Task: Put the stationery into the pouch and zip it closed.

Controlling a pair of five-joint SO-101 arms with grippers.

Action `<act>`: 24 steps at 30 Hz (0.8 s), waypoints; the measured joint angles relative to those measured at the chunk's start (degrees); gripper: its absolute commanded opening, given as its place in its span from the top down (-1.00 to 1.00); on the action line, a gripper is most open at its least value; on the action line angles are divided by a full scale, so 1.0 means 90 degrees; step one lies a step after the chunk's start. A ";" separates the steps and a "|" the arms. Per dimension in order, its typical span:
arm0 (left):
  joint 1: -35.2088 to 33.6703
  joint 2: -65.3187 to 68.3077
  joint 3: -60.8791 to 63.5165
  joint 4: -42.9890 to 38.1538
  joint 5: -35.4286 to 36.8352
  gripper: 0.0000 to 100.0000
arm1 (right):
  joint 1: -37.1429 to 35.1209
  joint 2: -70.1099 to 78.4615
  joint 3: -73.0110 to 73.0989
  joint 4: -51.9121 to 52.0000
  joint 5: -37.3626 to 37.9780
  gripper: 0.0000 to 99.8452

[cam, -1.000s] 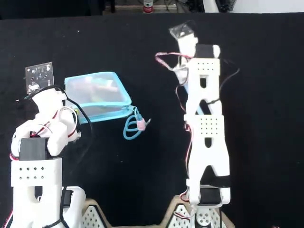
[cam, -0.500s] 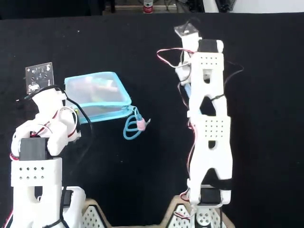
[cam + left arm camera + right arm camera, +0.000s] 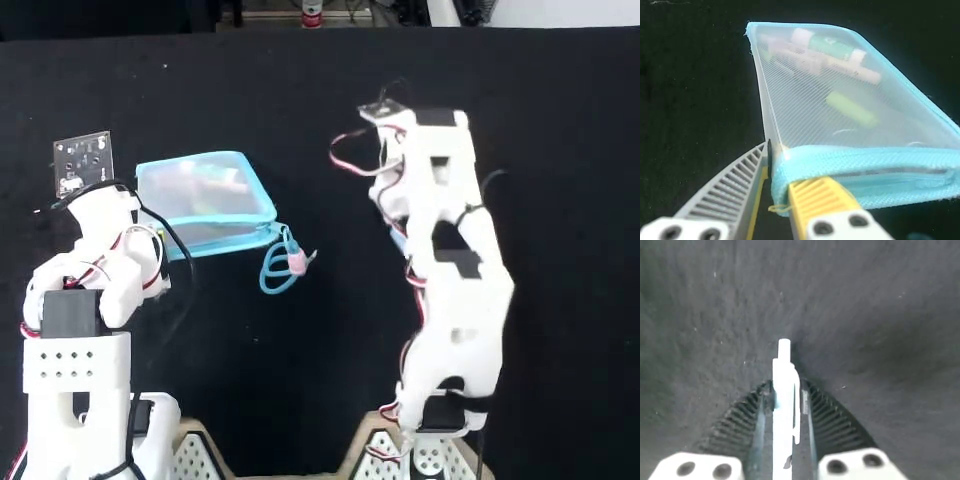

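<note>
The left gripper was clamped on the near corner of the mesh pouch, which lay on the black table with stationery inside. Farther out, the right gripper pinched a white pen, well apart from the pouch.

left arm, right arm: white printed shells, perforated plates, black servo blocks | cables: red, white, black | left gripper: ribbed fingers — one grey, one yellow | right gripper: dark ribbed fingers
</note>
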 measured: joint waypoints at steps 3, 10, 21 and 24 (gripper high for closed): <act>0.0000 0.0000 0.0068 0.0000 0.0000 0.94 | 0.0000 -0.0821 0.1446 -0.0850 0.0147 0.98; 0.0000 0.0000 0.0078 0.0000 0.0000 0.94 | -0.0010 -0.2422 0.3868 -0.1866 0.0684 0.78; 0.0000 0.0000 0.0078 0.0000 0.0000 0.94 | -0.0039 -0.2501 0.3995 -0.1895 0.0879 0.71; 0.0000 0.0000 0.0078 0.0000 0.0000 0.94 | -0.0098 -0.2501 0.4015 -0.1895 0.0977 0.71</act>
